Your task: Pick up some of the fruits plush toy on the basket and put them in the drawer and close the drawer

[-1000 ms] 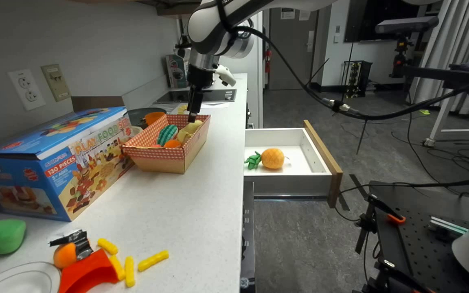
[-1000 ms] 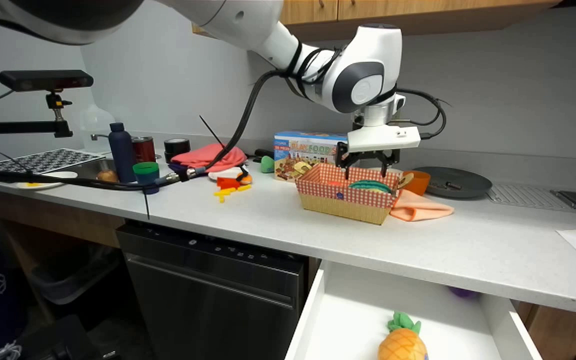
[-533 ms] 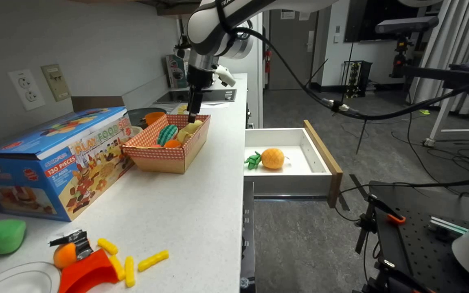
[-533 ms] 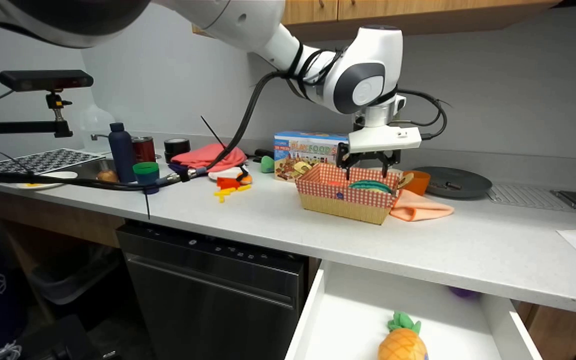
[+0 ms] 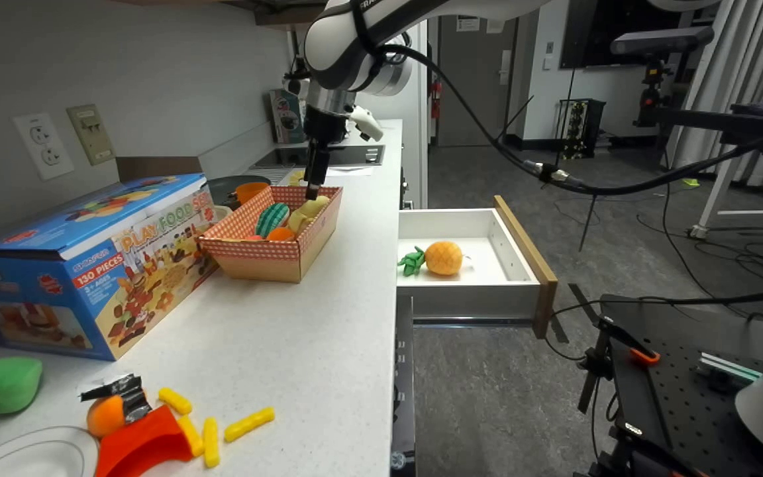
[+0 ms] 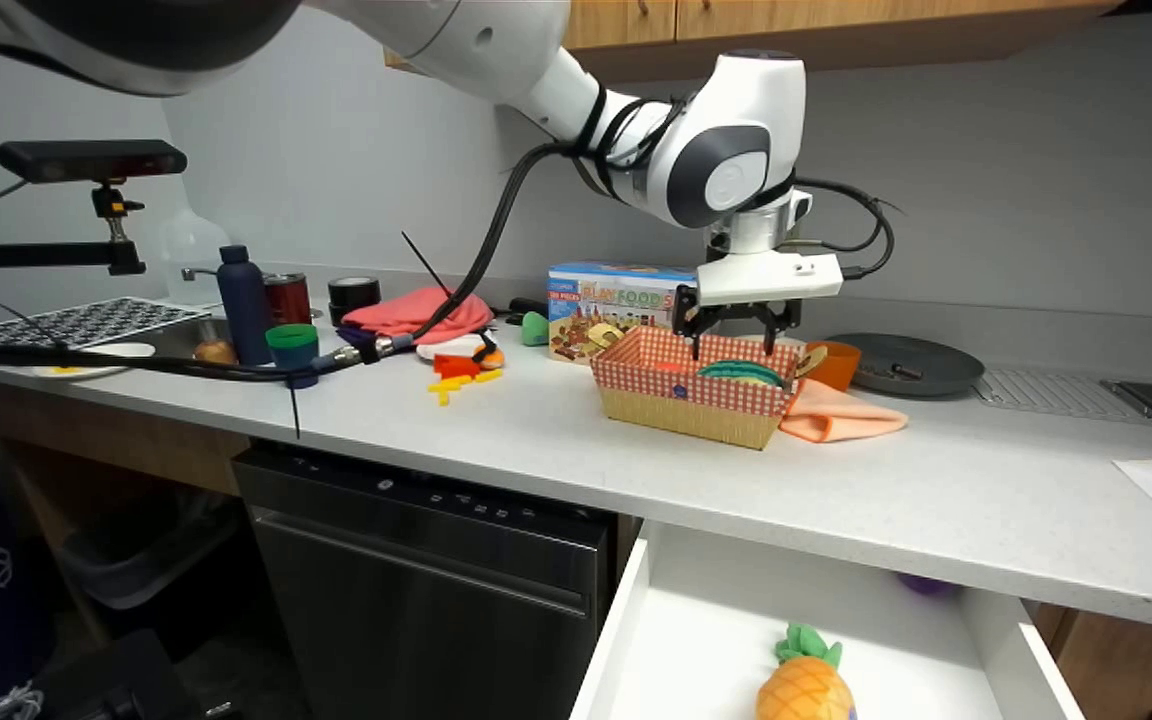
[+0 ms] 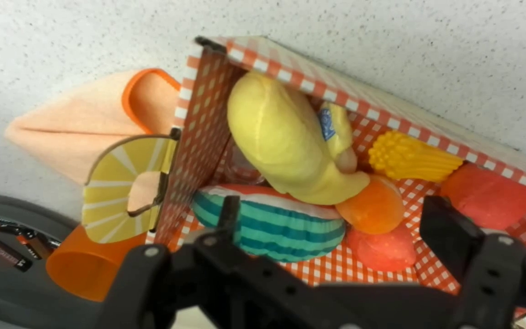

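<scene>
In the wrist view the gripper [image 7: 333, 205] is standing wide and empty over the basket [image 7: 206, 109], the watermelon plush [image 7: 286, 230] is lying at 8 o'clock inside, and a straight descent could be squashing this toy, because one fingertip [image 7: 230, 212] is overlapping it.

Right under the gripper [image 6: 732, 346] there's one basket [image 6: 686, 417], and in it I count one watermelon plush [image 7: 286, 224], one orange fruit [image 7: 375, 205], two reddish fruits [image 7: 384, 251], one yellow ridged toy [image 7: 411, 156] and at least one pale yellow plush [image 7: 276, 137] (can't tell if it's two). Lower than the gripper: one drawer [image 6: 706, 640] with one pineapple plush [image 5: 444, 258], plus one purple thing [image 6: 926, 584] that's partly hidden. Near the gripper: one orange cup [image 6: 833, 368], one pan [image 6: 936, 355]. Well away: four yellow sticks [image 5: 249, 424].
</scene>
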